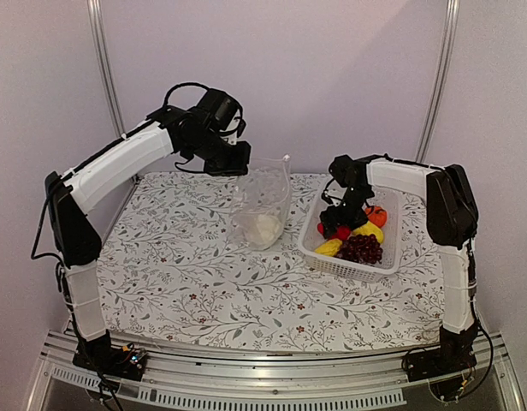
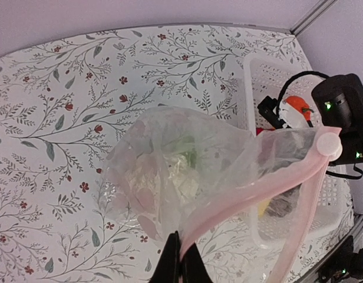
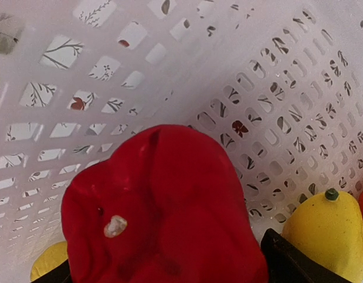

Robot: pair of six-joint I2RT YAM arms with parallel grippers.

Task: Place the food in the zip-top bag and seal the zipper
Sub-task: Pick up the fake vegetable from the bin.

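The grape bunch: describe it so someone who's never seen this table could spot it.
On the floral-patterned table, find the white perforated basket at the right. The grape bunch lies at the basket's near end, next to a yellow piece. It is the only dark purple, bumpy cluster among smooth red, yellow and orange toys.

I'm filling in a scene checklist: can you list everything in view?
zip-top bag: one, clear with a pinkish zip strip, held upright mid-table
white lumpy piece: one, white, inside the bag
basket: one, white, table's right side
red pepper: one, red, in basket
yellow pieces: two, yellow, in basket
orange fruit: one, orange, basket's far side
grape bunch: one, dark purple, basket's near side
table: one, floral cover
left gripper: shut on the bag's mouth edge
right gripper: open, straddling the pepper
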